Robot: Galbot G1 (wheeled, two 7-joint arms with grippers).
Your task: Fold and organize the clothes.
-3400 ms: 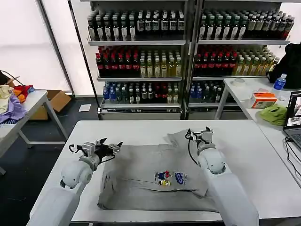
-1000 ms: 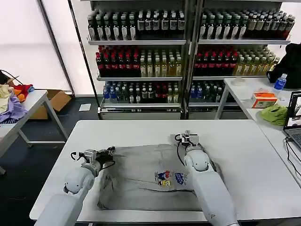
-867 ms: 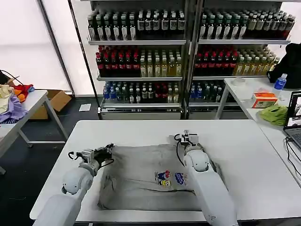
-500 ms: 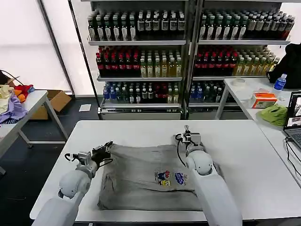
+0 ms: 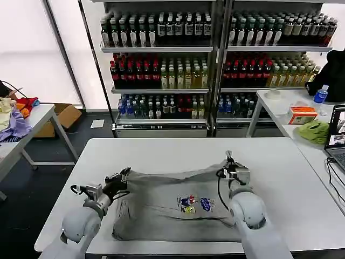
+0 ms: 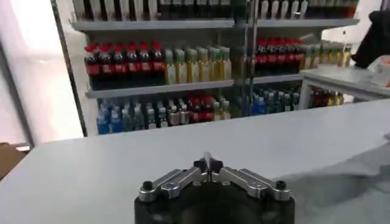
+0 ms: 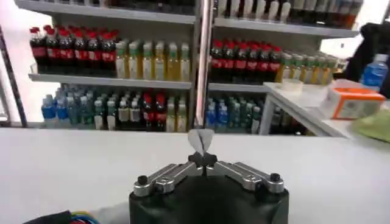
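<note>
A light grey shirt (image 5: pixel 161 210) with a small red, yellow and blue logo (image 5: pixel 195 204) lies on the white table (image 5: pixel 161 148). Its far edge is stretched between my two grippers. My left gripper (image 5: pixel 125 174) is shut on the far left corner; in the left wrist view a thin sliver of cloth sticks out of the gripper (image 6: pixel 208 165), with more grey shirt (image 6: pixel 359 176) beside it. My right gripper (image 5: pixel 230 158) is shut on the far right corner; in the right wrist view a fold of grey cloth (image 7: pixel 200 140) stands up from the gripper (image 7: pixel 202 159).
Shelves of bottles (image 5: pixel 210 54) stand behind the table. A side table at left holds lilac and orange fabrics (image 5: pixel 13 121). The table at right carries a lime-green cloth (image 5: pixel 312 129), an orange box (image 5: pixel 302 114), a laptop (image 5: pixel 337 137) and a water bottle (image 5: pixel 320 94).
Both grippers closed on the shirt's far edge. In the last half second the right gripper moved right and the left one back toward me, pulling the edge taut.
</note>
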